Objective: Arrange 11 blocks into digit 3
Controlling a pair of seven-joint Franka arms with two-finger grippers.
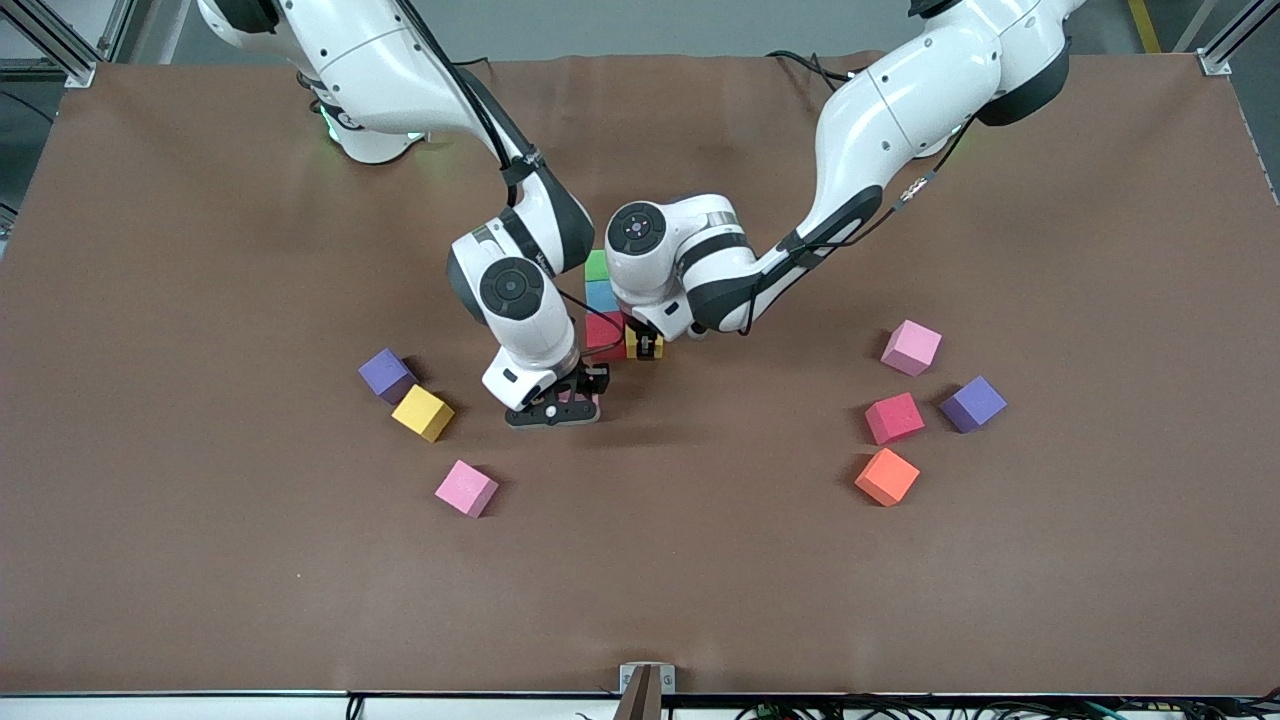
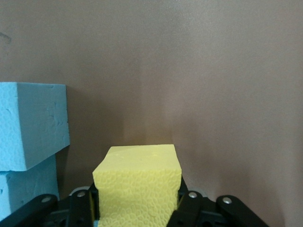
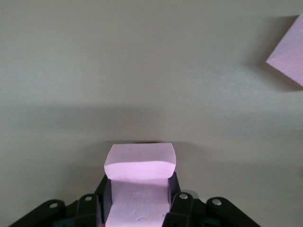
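A short column of blocks lies mid-table: green (image 1: 597,265), light blue (image 1: 600,296), then red (image 1: 603,330) nearest the camera. My left gripper (image 1: 646,346) is shut on a yellow block (image 1: 633,343), held low right beside the red block, toward the left arm's end. In the left wrist view the yellow block (image 2: 137,182) fills the left gripper (image 2: 137,201), with a light blue block (image 2: 28,125) next to it. My right gripper (image 1: 562,403) is shut on a pink block (image 3: 139,182), low over the cloth by the column's red end. In the right wrist view the right gripper (image 3: 139,198) shows.
Loose blocks toward the right arm's end: purple (image 1: 386,374), yellow (image 1: 422,413), pink (image 1: 466,488), the pink also in the right wrist view (image 3: 289,54). Toward the left arm's end: pink (image 1: 911,347), red (image 1: 893,418), purple (image 1: 972,403), orange (image 1: 886,476). Brown cloth (image 1: 700,560) covers the table.
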